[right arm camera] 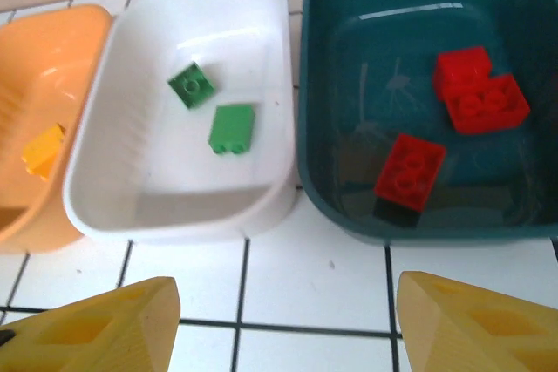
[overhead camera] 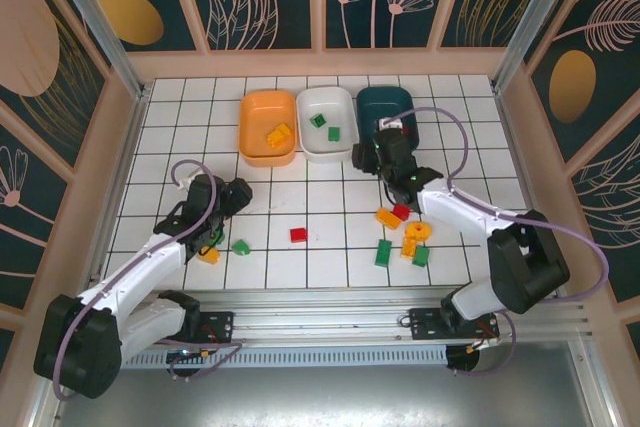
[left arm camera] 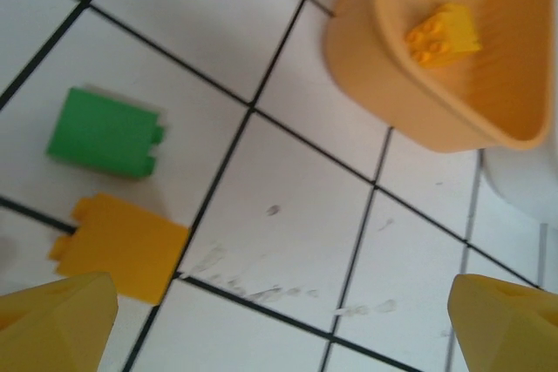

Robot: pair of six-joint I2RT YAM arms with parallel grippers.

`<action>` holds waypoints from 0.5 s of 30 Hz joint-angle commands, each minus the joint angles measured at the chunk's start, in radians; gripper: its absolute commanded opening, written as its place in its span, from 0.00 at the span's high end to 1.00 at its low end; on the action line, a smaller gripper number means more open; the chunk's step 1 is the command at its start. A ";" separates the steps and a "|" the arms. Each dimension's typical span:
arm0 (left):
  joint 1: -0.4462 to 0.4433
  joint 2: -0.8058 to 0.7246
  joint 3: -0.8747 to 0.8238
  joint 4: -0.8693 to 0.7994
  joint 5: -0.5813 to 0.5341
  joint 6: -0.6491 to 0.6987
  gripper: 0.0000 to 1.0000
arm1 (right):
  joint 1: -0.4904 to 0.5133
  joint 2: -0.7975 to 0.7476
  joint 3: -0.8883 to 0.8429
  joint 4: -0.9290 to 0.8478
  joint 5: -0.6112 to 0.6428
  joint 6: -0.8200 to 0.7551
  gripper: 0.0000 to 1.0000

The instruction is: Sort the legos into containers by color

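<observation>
The white tiled table (overhead camera: 330, 269) is the biggest thing here. Three tubs sit in a row along its far side: orange tub (overhead camera: 250, 142), white tub (overhead camera: 327, 153), teal tub (overhead camera: 384, 97).

The right claw (right arm camera: 288, 320) hangs just in front of the teal tub, spread apart with nothing between its fingers. The left claw (left arm camera: 279, 328) is spread wide too and empty, low over the near left of the table. A loose yellow brick (left arm camera: 118, 246) and a loose green brick (left arm camera: 103, 132) lie just ahead of it, close beside each other.

Sorted so far, as far as I can tell:
- about three red legos (right arm camera: 410, 172) in the teal tub
- two green legos (right arm camera: 232, 128) in the white tub
- a yellow lego (left arm camera: 443, 34) in the orange tub, maybe more than one

Left on the table besides those two are a lone red brick (overhead camera: 298, 235) near the middle, more green and yellow pieces by the left arm, and a mixed cluster (overhead camera: 418, 232) of yellow, green and red by the right arm. I count roughly twelve to go, so I'd call it about a third done.

I can't read any brand, label or writing anywhere.
</observation>
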 commanded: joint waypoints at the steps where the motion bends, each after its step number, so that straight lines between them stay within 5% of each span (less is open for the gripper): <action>1: 0.004 0.037 -0.011 -0.080 -0.074 0.007 0.06 | 0.005 -0.051 -0.070 0.053 0.030 0.030 0.33; 15: 0.004 0.272 0.115 -0.037 -0.171 0.240 0.13 | 0.004 -0.101 -0.177 0.107 0.000 0.018 0.33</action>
